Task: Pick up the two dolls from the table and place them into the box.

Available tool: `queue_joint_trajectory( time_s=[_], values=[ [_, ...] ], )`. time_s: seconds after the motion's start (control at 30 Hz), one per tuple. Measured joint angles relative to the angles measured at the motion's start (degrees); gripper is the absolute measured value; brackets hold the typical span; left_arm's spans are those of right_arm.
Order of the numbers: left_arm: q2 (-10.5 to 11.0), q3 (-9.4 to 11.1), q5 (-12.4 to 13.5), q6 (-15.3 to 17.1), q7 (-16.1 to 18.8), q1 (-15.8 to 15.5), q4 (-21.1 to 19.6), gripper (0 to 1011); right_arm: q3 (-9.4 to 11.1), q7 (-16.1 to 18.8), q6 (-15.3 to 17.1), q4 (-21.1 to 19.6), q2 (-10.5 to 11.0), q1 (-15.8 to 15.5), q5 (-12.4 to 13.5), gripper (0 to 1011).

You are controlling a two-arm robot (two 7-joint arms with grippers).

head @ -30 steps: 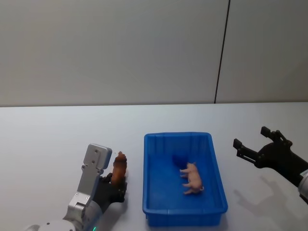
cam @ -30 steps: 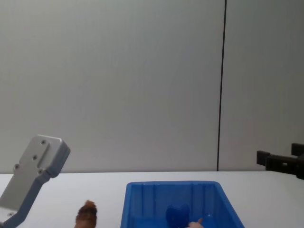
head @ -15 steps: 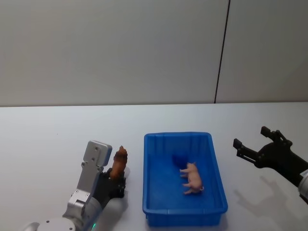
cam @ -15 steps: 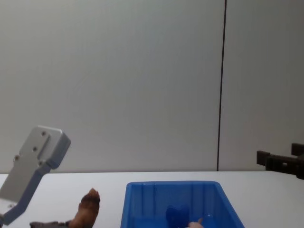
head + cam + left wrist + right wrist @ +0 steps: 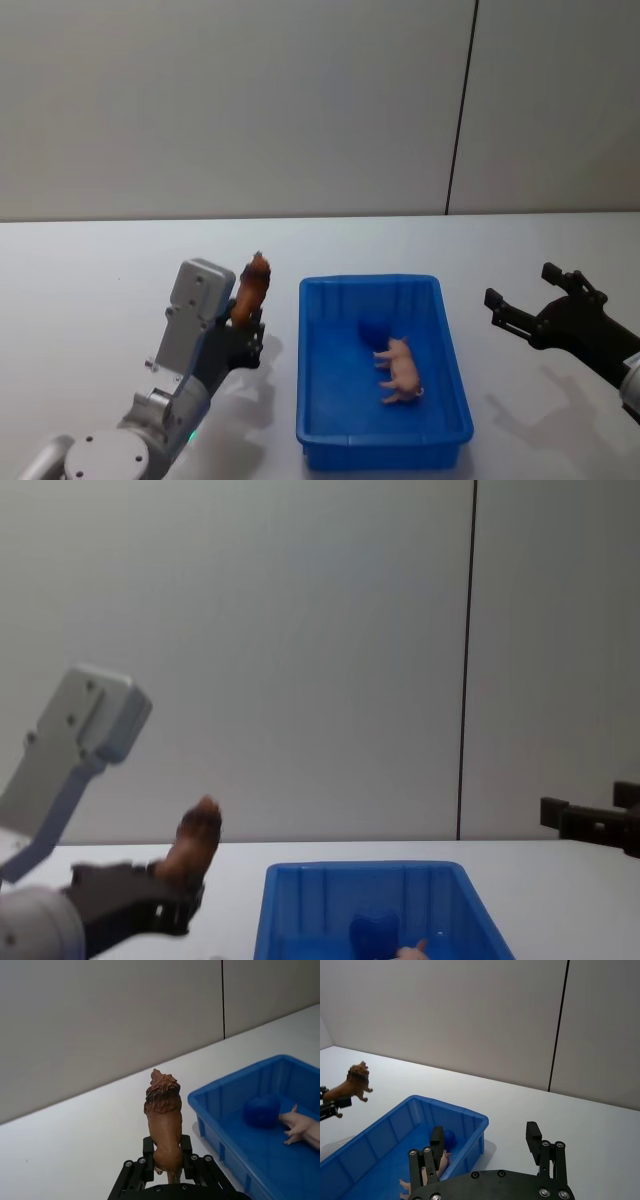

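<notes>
Carrying a brown lion figure [image 5: 163, 1125], the left gripper [image 5: 165, 1170] is seen clamped on it above the table [image 5: 100, 290], just beside the blue box [image 5: 455, 400]. A pale pink doll [image 5: 402, 370] and a rounded blue doll [image 5: 262, 1110] are already lying inside the box. The transfer step appears to be in hand; a sideways move over the rim is called for next. The right gripper [image 5: 530, 305] is held wide and empty, near the box's other side.

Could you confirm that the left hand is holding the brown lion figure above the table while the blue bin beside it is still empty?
Not quite: the blue bin is not empty. The head view shows a pale pink doll lying inside it, with a rounded blue doll next to it, clearer in the left wrist view. The rest holds: the left hand grips the brown lion figure above the table, left of the bin.
</notes>
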Motion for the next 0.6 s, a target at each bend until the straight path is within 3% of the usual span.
queue_joint_trajectory(
  time_s=[0.4,0.6],
  values=[
    [-0.4,-0.5,3.2,-4.6,-6.7,-2.7,-0.8,315,0.0,0.0,0.0,0.0,0.0,0.0,0.0,1003],
    [-2.0,-0.2,4.3,-6.8,-11.6,-5.3,0.9,317,0.0,0.0,0.0,0.0,0.0,0.0,0.0,1003]
  ],
)
